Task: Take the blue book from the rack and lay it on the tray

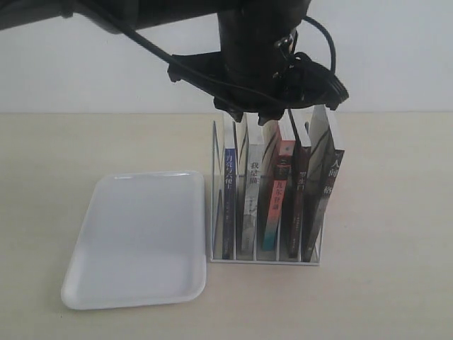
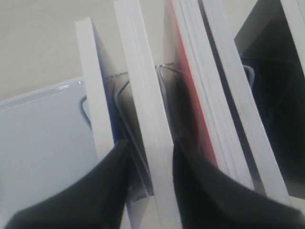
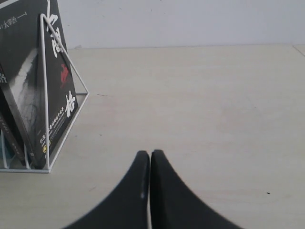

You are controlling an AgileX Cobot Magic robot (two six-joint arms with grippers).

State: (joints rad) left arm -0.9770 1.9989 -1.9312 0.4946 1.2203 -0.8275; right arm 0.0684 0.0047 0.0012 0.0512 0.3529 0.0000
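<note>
**item:** blue book. upright in the end slot of the rack, the slot nearest the tray. not lifted yet. tray has nothing on it and sits just beside the rack on the table.

**l. gripper**: down over the book tops, fingers part-way apart, nothing clamped. from the wrist cam they seem to straddle the thick white page block of the grey-spined book, w/ one finger in the gap next to the blue book.

**r. gripper**: fingers pressed together, empty, over the table off the far end of the rack.

**step in hand:** get hold of the blue book's top edge. to do it well, i'd say:
- make sure the thin blue one is btwn the pads, not its neighbour.
- go deep enough for a firm pinch & miss the wire dividers.
- pull straight up so the other books don't tip.

**hard to see:**
- the arm blocks the book tops from the room side.
- the blue front cover isn't visible.
- whether either finger touches paper is unclear.
</note>
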